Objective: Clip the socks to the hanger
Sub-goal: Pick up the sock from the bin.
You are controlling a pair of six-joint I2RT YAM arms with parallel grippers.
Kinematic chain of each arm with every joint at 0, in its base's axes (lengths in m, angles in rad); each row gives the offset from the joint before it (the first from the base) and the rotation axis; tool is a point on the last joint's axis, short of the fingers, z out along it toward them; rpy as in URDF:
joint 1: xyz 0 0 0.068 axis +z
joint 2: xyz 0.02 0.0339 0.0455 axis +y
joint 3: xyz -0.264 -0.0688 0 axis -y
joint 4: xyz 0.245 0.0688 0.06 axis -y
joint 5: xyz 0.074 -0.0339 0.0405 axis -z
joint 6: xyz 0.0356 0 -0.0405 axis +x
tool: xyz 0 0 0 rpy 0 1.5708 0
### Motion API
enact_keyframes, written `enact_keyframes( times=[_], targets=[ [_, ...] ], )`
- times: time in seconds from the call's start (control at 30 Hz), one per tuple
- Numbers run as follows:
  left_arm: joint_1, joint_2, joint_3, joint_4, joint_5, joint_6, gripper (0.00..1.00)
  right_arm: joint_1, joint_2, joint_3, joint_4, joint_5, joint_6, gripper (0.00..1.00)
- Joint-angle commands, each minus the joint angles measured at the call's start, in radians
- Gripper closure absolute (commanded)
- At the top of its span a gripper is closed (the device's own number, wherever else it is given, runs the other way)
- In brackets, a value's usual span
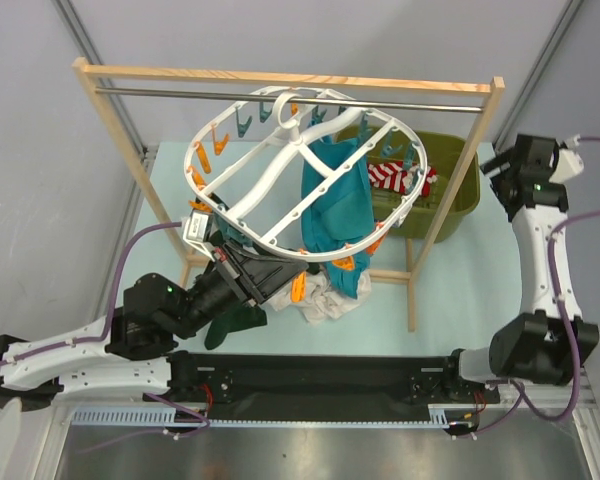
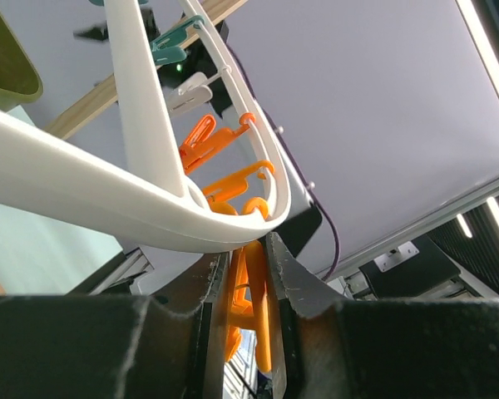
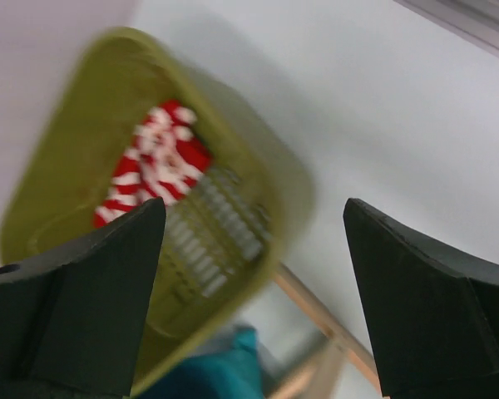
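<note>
**Ana:** What did the top view show?

**Ben:** The hanger (image 1: pixel 280 190) hung tilted from the wooden rack (image 1: pixel 280 78). A teal garment (image 1: pixel 335 205) draped below the hanger's middle. The left pincer (image 1: pixel 288 280) sat at the hanger's near rim. The socks (image 1: pixel 400 177) lay in the olive bin (image 1: pixel 460 195), just beyond the hanger's right rim. The right pincer (image 1: pixel 495 168) hovered further right of the hanger, past the bin.

**Ana:** And the left wrist view?

**Ben:** That pincer was narrow, clamped on an orange clip (image 2: pixel 254 316) directly under the hanger's rim. More orange clips ran along the rim beyond it.

**Ana:** The right wrist view?

**Ben:** It was blurred, but the jaws stood wide with nothing between them. The socks showed inside the bin ahead of them. A scrap of the teal garment showed at the bottom edge.

**Ana:** So which step was in hand?

**Ben:** I judged it the fetching step. No sock was clipped yet, and one clip was held ready at the hanger.

**Ana:** What did the next move call for?

**Ben:** Probably lowering the right pincer into the bin and closing it on one sock. The sock's edge would then go to the clip held at the hanger's near rim. The bin's wall looked like the thing to avoid.
</note>
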Motion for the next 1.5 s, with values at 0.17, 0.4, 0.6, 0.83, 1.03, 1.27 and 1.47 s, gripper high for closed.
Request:
enact_keyframes(
  times=[0.17, 0.4, 0.6, 0.83, 1.03, 1.27, 1.47],
  targets=[
    [0.001, 0.002, 0.005, -0.02, -0.079, 0.01, 1.0, 0.056, 0.253, 0.216, 0.361, -0.274, -0.117, 0.07],
    [0.001, 0.013, 0.02, -0.037, -0.061, 0.035, 1.0, 0.18, 0.477, 0.33, 0.416, -0.409, -0.166, 0.0],
    [0.001, 0.033, 0.063, -0.068, -0.041, 0.078, 1.0, 0.186, 0.626, 0.324, 0.533, -0.459, -0.076, 0.18],
    [0.001, 0.04, 0.084, -0.111, -0.038, 0.09, 1.0, 0.198, 0.762, 0.397, 0.451, -0.353, 0.036, 0.37],
    [0.001, 0.045, 0.081, -0.104, -0.035, 0.098, 1.0, 0.205, 0.81, 0.397, 0.486, -0.342, 0.091, 0.36],
    [0.001, 0.057, 0.086, -0.094, -0.028, 0.107, 1.0, 0.205, 0.845, 0.41, 0.529, -0.342, 0.122, 0.48],
    [0.001, 0.054, 0.08, -0.088, -0.035, 0.105, 1.0, 0.229, 0.876, 0.456, 0.495, -0.278, 0.133, 0.49]
  ],
)
